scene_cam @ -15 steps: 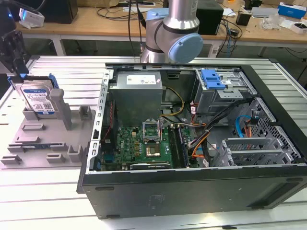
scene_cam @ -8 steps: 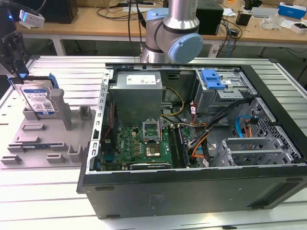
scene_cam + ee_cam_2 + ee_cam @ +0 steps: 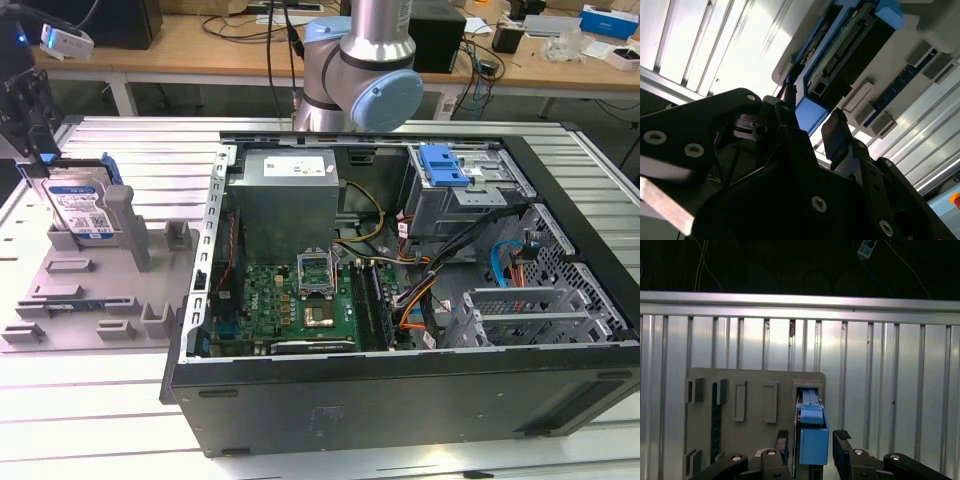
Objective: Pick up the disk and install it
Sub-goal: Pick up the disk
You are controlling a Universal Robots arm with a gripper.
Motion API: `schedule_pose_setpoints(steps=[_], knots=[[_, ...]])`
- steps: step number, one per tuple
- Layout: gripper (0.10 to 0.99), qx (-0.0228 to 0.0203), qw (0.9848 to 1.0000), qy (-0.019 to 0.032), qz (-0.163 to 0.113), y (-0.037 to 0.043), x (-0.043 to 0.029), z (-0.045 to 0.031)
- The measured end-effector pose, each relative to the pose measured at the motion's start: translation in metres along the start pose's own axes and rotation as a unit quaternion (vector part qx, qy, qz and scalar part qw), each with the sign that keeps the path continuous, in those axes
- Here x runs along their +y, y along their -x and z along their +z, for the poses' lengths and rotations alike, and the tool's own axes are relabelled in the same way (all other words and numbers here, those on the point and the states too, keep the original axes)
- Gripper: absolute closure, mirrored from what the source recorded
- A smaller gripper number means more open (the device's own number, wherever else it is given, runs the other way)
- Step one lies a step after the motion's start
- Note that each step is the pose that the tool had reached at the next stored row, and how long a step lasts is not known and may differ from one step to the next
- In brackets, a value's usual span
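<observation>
Here, your jaws stand apart, straddling blue edge of disk point(image 3: 813, 442), upright in grey holder point(image 3: 755, 432); open computer case point(image 3: 400, 400) beside holder.

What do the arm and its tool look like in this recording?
The arm is a silver metal tube with rounded grey joint housings and pale blue end caps. The tool is matte black, built of flat angular linkage plates fastened with silver screws, and it ends in two narrow black fingers.
</observation>
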State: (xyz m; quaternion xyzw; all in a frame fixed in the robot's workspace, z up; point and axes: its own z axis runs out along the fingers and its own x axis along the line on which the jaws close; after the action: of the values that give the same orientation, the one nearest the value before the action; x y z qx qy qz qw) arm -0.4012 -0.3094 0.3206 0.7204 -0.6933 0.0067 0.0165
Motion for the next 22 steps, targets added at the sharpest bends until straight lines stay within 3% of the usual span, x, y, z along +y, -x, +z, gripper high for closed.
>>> schedule_pose_setpoints(steps=[22], knots=[[0.604,-0.0001,1.0,0.0002,0.006,-0.0003,-0.0001,0.008]])
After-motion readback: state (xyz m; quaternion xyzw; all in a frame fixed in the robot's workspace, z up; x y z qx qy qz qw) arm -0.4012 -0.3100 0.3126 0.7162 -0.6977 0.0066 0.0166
